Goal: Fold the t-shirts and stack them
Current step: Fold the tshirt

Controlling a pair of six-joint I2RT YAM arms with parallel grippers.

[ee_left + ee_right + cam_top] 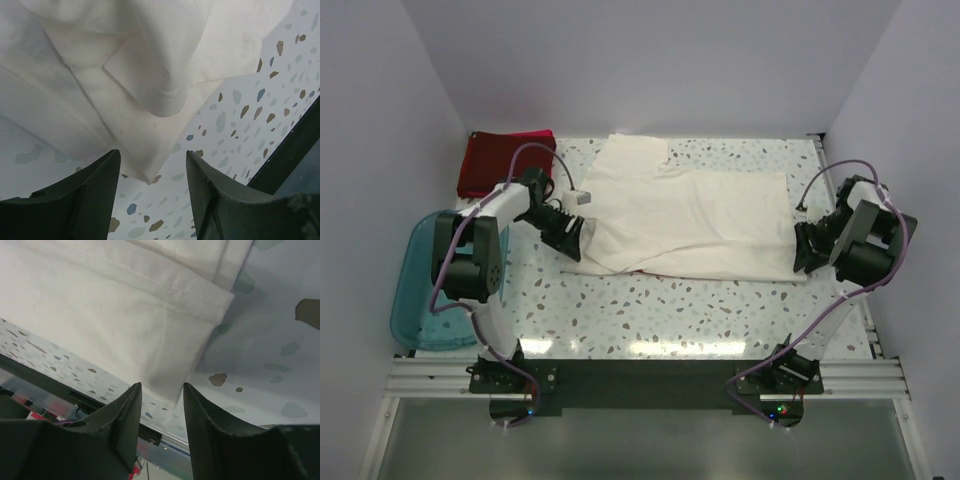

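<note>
Cream-white t-shirt (690,225): table centre, laid flat, part-folded
Left gripper (152,154): jaws apart, nothing pinched, facing shirt's 9 o'clock corner
Right gripper (162,386): jaws apart at 3 o'clock hem corner, likely lining up paired pinch
Dark red shirt (505,162): folded, 11 o'clock, probable stack base

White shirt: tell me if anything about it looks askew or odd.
The shirt lies folded but uneven: one sleeve juts out at its far left, and a red sliver peeks from under the near edge.
</note>
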